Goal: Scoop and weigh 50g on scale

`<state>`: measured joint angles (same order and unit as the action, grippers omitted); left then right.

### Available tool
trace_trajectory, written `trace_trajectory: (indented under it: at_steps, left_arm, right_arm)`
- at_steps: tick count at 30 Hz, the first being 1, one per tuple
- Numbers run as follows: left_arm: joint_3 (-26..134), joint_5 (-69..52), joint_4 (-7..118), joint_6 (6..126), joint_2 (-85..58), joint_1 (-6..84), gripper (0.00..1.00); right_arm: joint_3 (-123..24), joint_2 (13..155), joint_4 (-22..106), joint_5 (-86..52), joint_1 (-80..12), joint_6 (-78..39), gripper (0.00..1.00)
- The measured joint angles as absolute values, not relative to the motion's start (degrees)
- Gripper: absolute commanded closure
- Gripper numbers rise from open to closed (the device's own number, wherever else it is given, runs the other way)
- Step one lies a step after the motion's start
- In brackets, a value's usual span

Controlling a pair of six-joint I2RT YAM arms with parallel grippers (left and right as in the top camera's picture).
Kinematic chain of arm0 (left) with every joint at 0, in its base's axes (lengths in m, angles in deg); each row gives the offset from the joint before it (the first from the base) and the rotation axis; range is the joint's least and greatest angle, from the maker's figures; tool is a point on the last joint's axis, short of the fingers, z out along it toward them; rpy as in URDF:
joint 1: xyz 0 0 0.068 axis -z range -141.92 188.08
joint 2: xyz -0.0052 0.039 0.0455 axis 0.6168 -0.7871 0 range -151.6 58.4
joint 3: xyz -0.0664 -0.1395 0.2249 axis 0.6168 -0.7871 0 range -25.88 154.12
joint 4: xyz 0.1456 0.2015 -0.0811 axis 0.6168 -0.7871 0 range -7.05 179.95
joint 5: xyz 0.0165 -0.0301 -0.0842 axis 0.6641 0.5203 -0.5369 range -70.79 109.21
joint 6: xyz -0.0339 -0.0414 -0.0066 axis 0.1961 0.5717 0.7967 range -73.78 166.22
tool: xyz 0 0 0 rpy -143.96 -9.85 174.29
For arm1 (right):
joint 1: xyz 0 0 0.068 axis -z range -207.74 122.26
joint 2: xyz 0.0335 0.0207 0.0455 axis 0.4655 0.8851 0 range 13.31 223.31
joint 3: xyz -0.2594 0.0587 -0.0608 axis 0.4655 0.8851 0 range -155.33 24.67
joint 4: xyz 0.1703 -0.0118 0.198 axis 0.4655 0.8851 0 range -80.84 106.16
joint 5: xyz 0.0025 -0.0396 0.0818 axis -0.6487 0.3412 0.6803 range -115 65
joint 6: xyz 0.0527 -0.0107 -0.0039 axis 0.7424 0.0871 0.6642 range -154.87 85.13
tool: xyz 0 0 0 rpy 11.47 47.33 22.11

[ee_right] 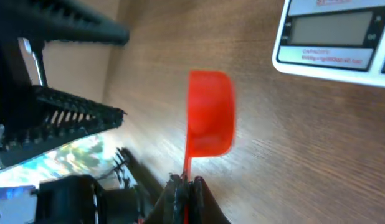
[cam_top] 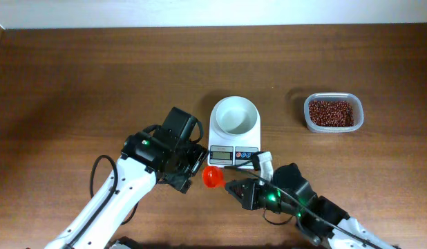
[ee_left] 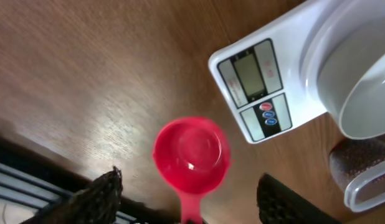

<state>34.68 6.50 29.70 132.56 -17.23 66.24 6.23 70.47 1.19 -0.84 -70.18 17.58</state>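
1. The right gripper (ee_right: 186,184) is closed on the thin handle of the scoop (ee_right: 210,112). There is one scoop: red plastic, round cup, empty. It is held up above the tabletop, just in front of the scale. It does not touch the wood.
2. The left gripper (cam_top: 191,171) is open. Its two dark fingers (ee_left: 102,196) stand one on each side of the scoop, clear of it.
3. There is one scale (cam_top: 234,146): small, white, with rounded corners. It sits at mid-tabletop, just beyond the scoop, with its panel end toward the arms. The panel carries one grey display (ee_left: 248,71), then one red button (ee_left: 266,106) and two blue buttons (ee_left: 270,116) close together. The reading is too small to make out.
4. One bowl (cam_top: 234,114), round, white and empty, rests on the far part of the scale.
5. One tub (cam_top: 333,113), clear and rectangular, is filled with red beans (cam_top: 331,111). It stands to the right of the scale, well apart from it.
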Motion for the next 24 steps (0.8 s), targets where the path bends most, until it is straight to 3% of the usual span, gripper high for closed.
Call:
trace_trajectory:
  at_steps: [4, 11, 16, 24]
  left_arm:
    - [34.7, 6.5, 29.7, 132.6, -17.2, 66.2, 0.01]
    - [34.7, 6.6, 29.8, 132.6, -17.2, 66.2, 0.0]
    - [34.7, 6.6, 29.7, 132.6, -17.2, 66.2, 0.01]
    - [34.7, 6.6, 29.8, 132.6, -17.2, 66.2, 0.01]
  right_arm:
    - [6.4, 58.9, 17.3, -3.9, -66.2, 14.6, 0.96]
    - [5.3, 36.3, 34.2, -5.7, -54.7, 10.8, 0.96]
    - [-8.9, 35.6, 53.2, -12.5, -49.7, 3.2, 0.96]
    - [-19.6, 35.4, 58.0, -20.1, -49.5, -1.0, 0.96]
